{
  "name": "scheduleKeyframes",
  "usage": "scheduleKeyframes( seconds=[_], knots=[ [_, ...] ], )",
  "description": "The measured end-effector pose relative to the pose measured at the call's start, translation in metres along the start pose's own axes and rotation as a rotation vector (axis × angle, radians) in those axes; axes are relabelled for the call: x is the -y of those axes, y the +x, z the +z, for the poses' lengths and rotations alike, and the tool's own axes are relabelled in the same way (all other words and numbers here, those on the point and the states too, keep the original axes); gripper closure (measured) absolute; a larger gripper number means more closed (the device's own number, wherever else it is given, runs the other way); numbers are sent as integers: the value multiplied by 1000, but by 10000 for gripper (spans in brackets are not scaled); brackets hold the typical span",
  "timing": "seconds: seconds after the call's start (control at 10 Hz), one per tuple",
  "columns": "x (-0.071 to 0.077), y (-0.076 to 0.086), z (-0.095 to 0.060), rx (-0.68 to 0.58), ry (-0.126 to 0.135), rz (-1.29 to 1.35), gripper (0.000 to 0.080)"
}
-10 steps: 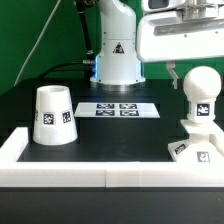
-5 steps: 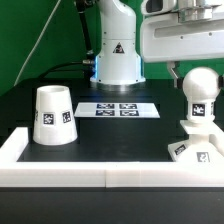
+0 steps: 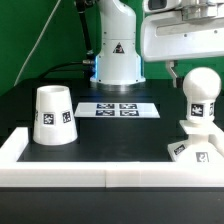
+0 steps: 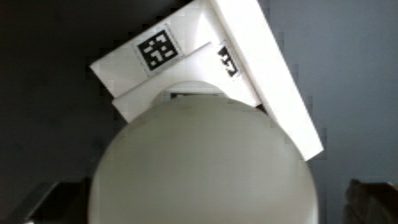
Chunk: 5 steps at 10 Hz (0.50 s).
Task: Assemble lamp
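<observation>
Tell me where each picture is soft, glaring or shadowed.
Exterior view: evenly lit and fairly sharp, the white shade standing out against the dark table, no strong glare. Wrist view: the bulb sits so close that it is soft and greyish, while the base behind it is brighter, its tags crisper.

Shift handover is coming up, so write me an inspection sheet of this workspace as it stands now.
Surface: black table, raised white rim along the front.
Job's things: shade standing wide end down on the exterior view's left; bulb upright on the base on the right.
Clutter: nothing seen; only the marker board.
Grippers: hand over the bulb, open, holding nothing.
Cables: dark cable hanging behind the table.
Surroundings: white robot pedestal, green backdrop.
</observation>
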State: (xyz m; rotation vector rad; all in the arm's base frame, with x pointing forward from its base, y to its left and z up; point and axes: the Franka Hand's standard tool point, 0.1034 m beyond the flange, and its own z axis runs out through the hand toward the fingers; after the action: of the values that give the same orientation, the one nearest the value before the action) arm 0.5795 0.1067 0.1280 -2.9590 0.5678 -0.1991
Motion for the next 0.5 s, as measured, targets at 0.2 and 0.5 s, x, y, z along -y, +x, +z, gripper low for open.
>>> scheduleKeyframes(
  seconds=[0.2, 0.5],
  knots=[
    [0, 1, 0, -1, -1, -174, 101],
    [0, 1, 0, 0, -2, -364, 101]
  ],
)
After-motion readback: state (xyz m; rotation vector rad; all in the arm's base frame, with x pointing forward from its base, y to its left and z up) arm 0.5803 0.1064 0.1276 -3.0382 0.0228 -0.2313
